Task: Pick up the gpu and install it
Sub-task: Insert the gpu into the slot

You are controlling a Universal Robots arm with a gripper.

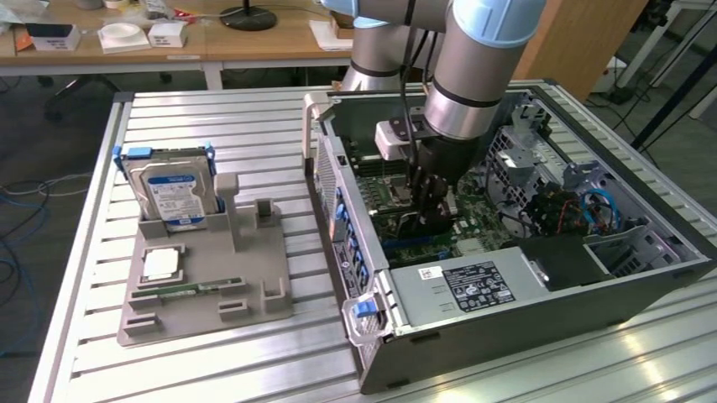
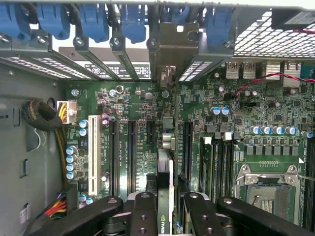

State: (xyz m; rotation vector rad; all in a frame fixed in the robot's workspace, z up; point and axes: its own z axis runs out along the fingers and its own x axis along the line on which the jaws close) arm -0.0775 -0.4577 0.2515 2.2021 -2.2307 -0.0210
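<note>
**Metal, plastic and circuit board: how the surfaces look**

You are looking at a ribbed metal table (image 1: 224, 361) with a dull silver sheen. On it sits a matt grey plastic holder (image 1: 201, 294), smooth and moulded. The hard drive (image 1: 170, 197) standing in it has a bright metal face with a glossy paper label. The computer case (image 1: 538, 319) is painted dark grey sheet metal, matt, with perforated panels inside. Its motherboard (image 2: 133, 103) is green circuit board, slightly glossy, with black plastic slots. The gpu (image 2: 166, 162) shows a thin dark board edge and a dull grey metal bracket. The gripper (image 2: 165, 216) fingers (image 2: 142, 216) are black, smooth, semi-gloss. Blue plastic clips (image 2: 93, 22) look shiny.
</note>
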